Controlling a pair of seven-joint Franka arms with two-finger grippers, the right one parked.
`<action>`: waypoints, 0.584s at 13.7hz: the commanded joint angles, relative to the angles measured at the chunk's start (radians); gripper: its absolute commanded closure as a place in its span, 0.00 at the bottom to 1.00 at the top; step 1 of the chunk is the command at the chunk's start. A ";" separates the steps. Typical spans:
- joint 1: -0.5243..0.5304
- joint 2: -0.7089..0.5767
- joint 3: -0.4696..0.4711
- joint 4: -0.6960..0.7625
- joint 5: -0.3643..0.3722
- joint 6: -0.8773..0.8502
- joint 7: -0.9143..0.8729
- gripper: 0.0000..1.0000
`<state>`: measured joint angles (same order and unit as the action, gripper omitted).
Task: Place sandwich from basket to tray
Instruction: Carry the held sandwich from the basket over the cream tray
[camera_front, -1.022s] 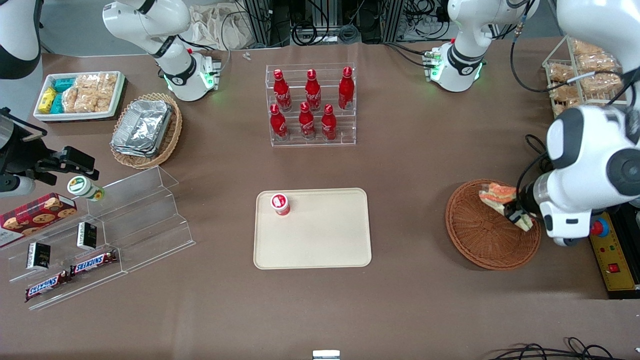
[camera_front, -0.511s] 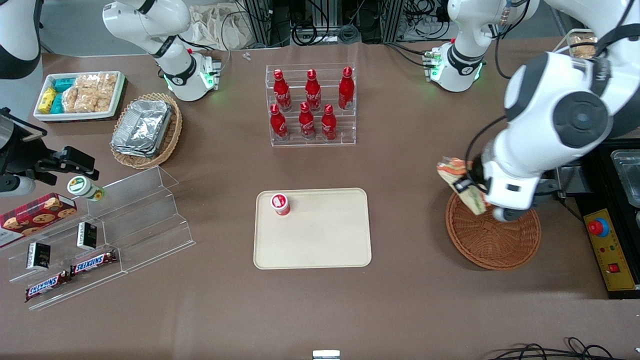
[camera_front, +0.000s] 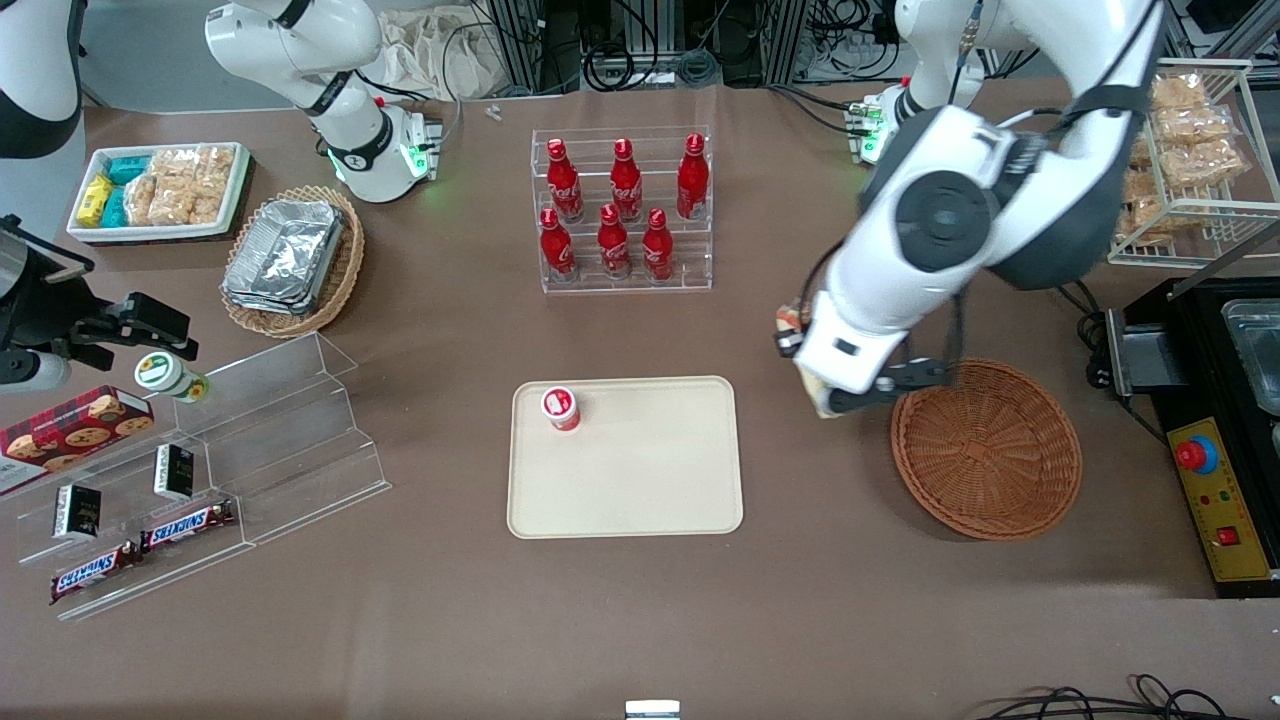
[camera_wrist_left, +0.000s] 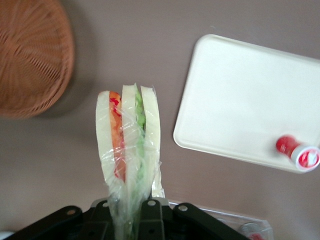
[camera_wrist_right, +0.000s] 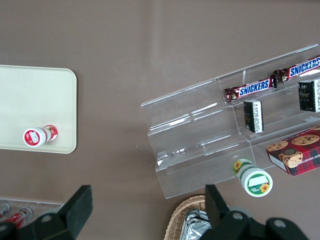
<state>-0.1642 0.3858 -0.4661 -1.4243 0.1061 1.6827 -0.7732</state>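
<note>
My left gripper (camera_wrist_left: 131, 212) is shut on the sandwich (camera_wrist_left: 129, 145), a plastic-wrapped wedge of pale bread with orange and green layers, held point outward. It hangs above bare table between the round reddish-brown basket (camera_front: 985, 450) and the cream tray (camera_front: 640, 480). From the front, the arm's wrist covers the gripper (camera_front: 812, 372), and only the sandwich's edges (camera_front: 826, 404) show. The wrist view takes in the basket (camera_wrist_left: 30, 55) and the tray (camera_wrist_left: 240, 95) to either side of the sandwich.
A small red-capped bottle (camera_front: 561, 408) stands on the tray's corner. A clear rack of red bottles (camera_front: 625, 215) stands farther from the front camera. A stepped clear shelf (camera_front: 250, 440) and a foil-filled oval basket (camera_front: 295, 260) lie toward the parked arm's end.
The arm has lifted the sandwich out of the basket and carried it toward the tray. It now hangs past the basket's rim.
</note>
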 joint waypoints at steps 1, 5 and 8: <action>-0.060 0.091 0.004 0.047 0.070 0.046 0.075 1.00; -0.092 0.206 0.004 0.045 0.101 0.184 0.084 1.00; -0.112 0.301 0.004 0.041 0.193 0.291 0.087 1.00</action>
<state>-0.2487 0.6199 -0.4649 -1.4235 0.2401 1.9314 -0.6945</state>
